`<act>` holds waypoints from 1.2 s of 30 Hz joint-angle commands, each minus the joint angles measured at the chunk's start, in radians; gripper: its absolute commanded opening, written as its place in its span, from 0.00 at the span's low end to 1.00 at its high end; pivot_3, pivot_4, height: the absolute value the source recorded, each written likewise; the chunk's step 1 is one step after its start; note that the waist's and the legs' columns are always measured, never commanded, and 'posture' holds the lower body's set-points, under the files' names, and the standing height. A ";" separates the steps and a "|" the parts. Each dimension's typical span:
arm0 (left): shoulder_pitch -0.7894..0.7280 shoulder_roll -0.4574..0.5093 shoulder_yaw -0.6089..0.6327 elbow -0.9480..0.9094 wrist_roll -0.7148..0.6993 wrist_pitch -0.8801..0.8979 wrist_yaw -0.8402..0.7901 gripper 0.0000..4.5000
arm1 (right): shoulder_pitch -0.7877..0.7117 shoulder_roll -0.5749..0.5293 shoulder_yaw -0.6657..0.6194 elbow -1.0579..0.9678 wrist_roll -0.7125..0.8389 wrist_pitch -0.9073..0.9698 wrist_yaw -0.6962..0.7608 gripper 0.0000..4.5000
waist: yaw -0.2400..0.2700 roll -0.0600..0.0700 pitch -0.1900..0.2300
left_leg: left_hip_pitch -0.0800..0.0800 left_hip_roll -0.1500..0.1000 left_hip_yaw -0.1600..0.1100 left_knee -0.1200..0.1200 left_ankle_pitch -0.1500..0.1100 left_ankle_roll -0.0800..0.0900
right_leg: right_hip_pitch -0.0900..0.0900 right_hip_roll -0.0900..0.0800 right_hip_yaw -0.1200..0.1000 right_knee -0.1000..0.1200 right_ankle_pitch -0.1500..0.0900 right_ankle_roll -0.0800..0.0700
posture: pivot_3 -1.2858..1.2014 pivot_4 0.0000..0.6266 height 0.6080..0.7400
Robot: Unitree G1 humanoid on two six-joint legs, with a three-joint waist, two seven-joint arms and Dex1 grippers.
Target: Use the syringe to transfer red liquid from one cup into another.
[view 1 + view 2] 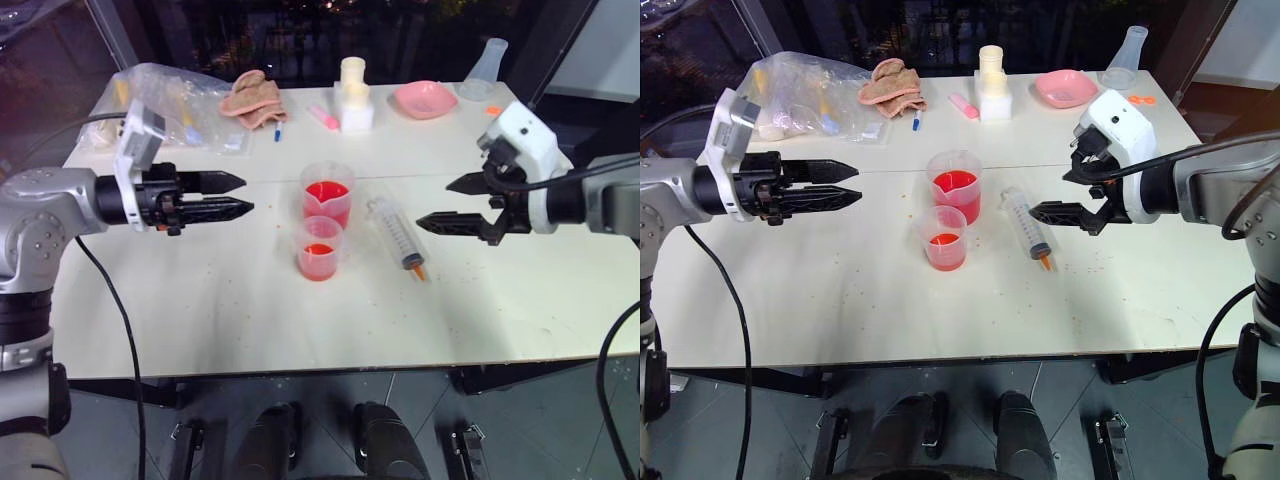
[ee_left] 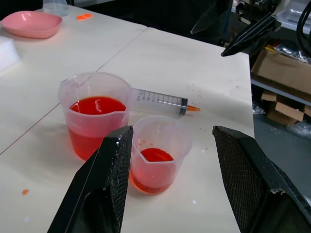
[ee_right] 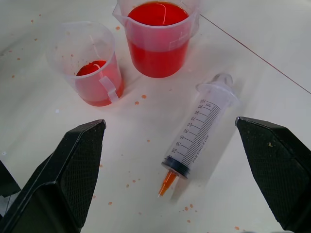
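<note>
Claws, left (image 1: 243,196) and right (image 1: 432,203), hang open and empty; next, grasp the syringe (image 1: 396,236) lying on the table (image 1: 200,310).

- I see the syringe (image 1: 396,236) lying flat on the tabletop at frame center-right, clear barrel with black marks, orange tip toward the lower right.
- The red liquid (image 1: 326,192) half-fills the larger cup (image 1: 328,177); the smaller cup (image 1: 319,248) just below it holds a shallow layer.
</note>
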 commanded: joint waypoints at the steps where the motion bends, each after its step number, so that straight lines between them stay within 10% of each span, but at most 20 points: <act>1: -0.002 0.007 0.021 -0.020 -0.002 -0.006 0.011 0.61 | -0.011 0.001 -0.014 -0.010 0.006 -0.016 -0.008 0.99 | 0.000 0.000 0.000 | 0.000 0.000 0.000 0.000 0.000 0.000 | 0.000 0.000 0.000 0.000 0.000 0.000 | 0.52 0.24 1.00; 29: 0.001 -0.004 0.014 -0.029 -0.006 -0.013 0.026 0.61 | -0.071 -0.011 0.138 0.045 -0.061 0.014 -0.069 0.99 | -0.001 0.000 0.000 | 0.000 0.000 0.000 0.000 0.000 0.000 | 0.000 0.000 0.000 0.000 0.000 0.000 | 0.52 0.24 1.00; 36: 0.001 -0.021 0.013 -0.033 -0.011 -0.010 0.038 0.61 | -0.270 0.138 0.265 0.354 -0.077 0.123 -0.148 0.99 | -0.006 0.000 0.000 | 0.000 0.000 0.000 0.000 0.000 0.000 | 0.000 0.000 0.001 0.001 0.000 0.000 | 0.52 0.24 1.00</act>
